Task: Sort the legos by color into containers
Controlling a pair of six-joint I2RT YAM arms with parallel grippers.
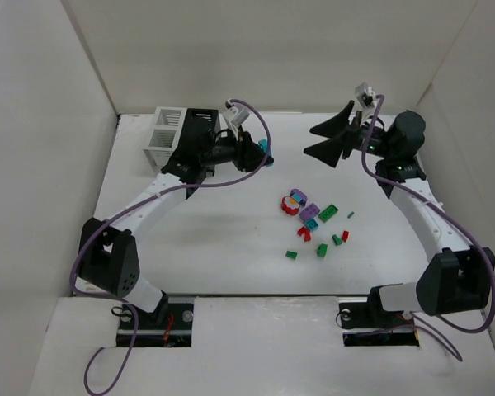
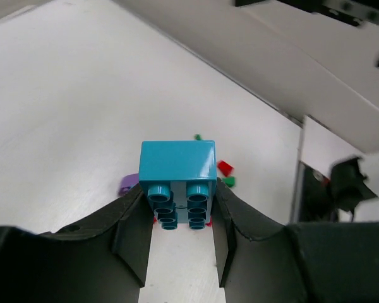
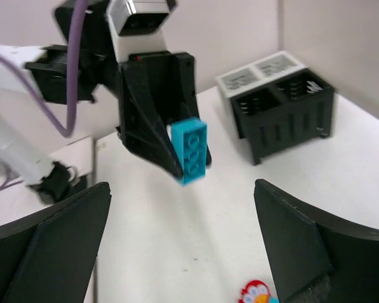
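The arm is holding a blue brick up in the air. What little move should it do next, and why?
Probably swing the left gripper over to the black box and white box, stopping above one. It is shut on the teal brick, held above the table, and the boxes stand close by. Which box suits teal, I cannot tell.

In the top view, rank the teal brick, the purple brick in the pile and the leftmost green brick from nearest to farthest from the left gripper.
1. Teal brick, held between the left gripper's fingers.
2. Purple brick, in the pile, off to its right.
3. Leftmost green brick, at the pile's lower edge.
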